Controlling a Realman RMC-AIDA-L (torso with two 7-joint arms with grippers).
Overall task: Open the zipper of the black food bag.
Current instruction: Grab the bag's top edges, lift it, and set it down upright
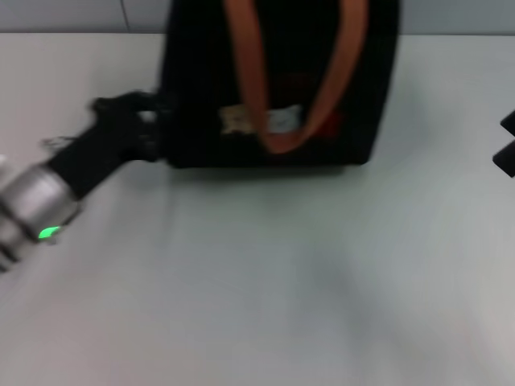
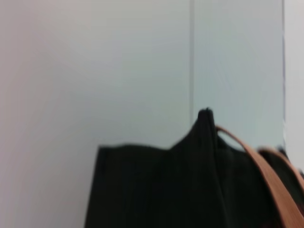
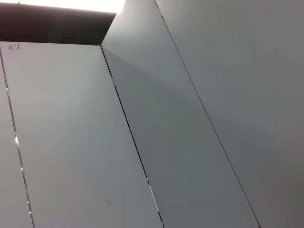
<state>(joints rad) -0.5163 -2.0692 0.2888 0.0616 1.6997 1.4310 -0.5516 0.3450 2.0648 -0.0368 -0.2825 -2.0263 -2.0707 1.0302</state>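
The black food bag (image 1: 201, 96) stands at the back middle of the white table, its top cut off by the head view's edge. Orange-brown strap handles (image 1: 249, 72) hang down its front over a tan patch (image 1: 236, 121), a white patch (image 1: 284, 121) and red lettering (image 1: 331, 125). My left gripper (image 1: 149, 121) is low against the bag's left end. The left wrist view shows that end of the black food bag (image 2: 156, 190) close up, with a strap handle (image 2: 266, 175) beside a raised fabric peak. The zipper shows in no view. My right gripper (image 1: 507, 141) sits at the right edge, open and away from the bag.
The white table (image 1: 265, 281) stretches in front of the bag. A pale panelled wall (image 2: 118, 71) rises behind it. The right wrist view shows grey wall panels (image 3: 190, 142).
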